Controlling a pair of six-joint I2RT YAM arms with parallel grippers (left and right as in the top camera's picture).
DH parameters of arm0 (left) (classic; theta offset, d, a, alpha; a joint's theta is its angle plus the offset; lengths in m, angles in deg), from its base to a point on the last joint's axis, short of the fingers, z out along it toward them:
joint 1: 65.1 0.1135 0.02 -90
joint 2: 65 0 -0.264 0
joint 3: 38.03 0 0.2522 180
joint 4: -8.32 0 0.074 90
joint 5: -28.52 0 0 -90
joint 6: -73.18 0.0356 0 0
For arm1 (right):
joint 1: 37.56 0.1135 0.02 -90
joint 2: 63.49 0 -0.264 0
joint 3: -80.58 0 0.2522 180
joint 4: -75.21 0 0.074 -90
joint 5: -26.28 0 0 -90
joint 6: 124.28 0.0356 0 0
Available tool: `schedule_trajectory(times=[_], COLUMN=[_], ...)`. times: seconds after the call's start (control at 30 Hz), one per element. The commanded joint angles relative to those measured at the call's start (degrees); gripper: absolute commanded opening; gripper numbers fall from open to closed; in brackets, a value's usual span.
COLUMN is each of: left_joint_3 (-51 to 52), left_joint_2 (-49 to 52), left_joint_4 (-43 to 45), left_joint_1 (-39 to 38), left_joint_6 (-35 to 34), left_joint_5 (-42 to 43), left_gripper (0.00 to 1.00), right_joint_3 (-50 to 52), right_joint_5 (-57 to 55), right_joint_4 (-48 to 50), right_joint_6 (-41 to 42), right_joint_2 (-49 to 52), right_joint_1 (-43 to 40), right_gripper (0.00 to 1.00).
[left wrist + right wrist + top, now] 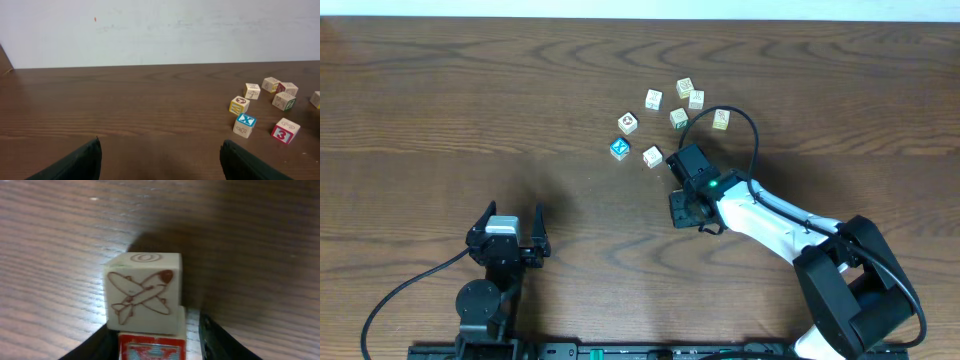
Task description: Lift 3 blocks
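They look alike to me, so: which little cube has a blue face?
The cube with the white X: its top is bright blue, and no other loose cube shows any blue.

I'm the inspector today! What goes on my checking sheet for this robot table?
Surface: brown wooden table, no spills seen.
Job's things: airplane block against red block, both inside the right tool; third block not seen there.
Clutter: eight loose blocks clustered, including a blue block.
Tools: left tool open, empty; right tool around two blocks, grip unclear.
Cables: black cable loops near the loose blocks; second cable trails from the left arm.
Surroundings: pale wall behind; nothing else seen.
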Motion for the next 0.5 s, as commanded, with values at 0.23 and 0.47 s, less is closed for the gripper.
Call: schedule_trajectory(times=[0.23, 0.47], left_joint_3=[0.6, 0.6], left_joint_2=[-0.3, -0.3], left_joint_4=[-2.6, -2.6], left_joint_1=[0.3, 0.3], left_joint_6=[-0.7, -0.7], left_joint_5=[-0.5, -0.5], left_gripper=[0.76, 0.76], right_joint_3=[1.5, 1.5], right_joint_5=[-0.3, -0.5], right_joint_4=[-3.1, -3.1], right_joint_6=[-0.2, -0.1], right_joint_2=[2.1, 2.1], right_joint_1=[2.0, 2.0], right_gripper=[0.54, 0.32])
